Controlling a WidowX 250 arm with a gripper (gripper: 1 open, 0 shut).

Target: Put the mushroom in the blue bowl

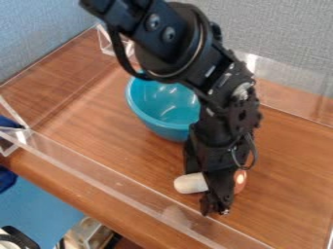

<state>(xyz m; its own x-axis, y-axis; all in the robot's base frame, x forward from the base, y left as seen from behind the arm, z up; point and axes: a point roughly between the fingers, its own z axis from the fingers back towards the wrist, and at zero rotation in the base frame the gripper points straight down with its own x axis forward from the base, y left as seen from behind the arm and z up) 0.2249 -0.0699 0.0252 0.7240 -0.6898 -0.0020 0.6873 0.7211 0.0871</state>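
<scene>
Gripper [219,185] lowered over mushroom [208,181] | jaws spread, nothing grasped | risk: rounded cap squirted sideways on desk [92,117], blue bowl [163,102] missed

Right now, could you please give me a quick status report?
Gripper open, fingers down around the small brown-capped toy mushroom lying on the table. Glossy turquoise bowl empty behind. Nothing between.

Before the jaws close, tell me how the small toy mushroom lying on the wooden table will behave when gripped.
The small toy mushroom lies on its side, so it may roll. Its reddish-brown cap looks glossy and rounded, likely slippery between the open black gripper jaws. It looks stiff and probably light, being far smaller than the glossy turquoise bowl.
</scene>
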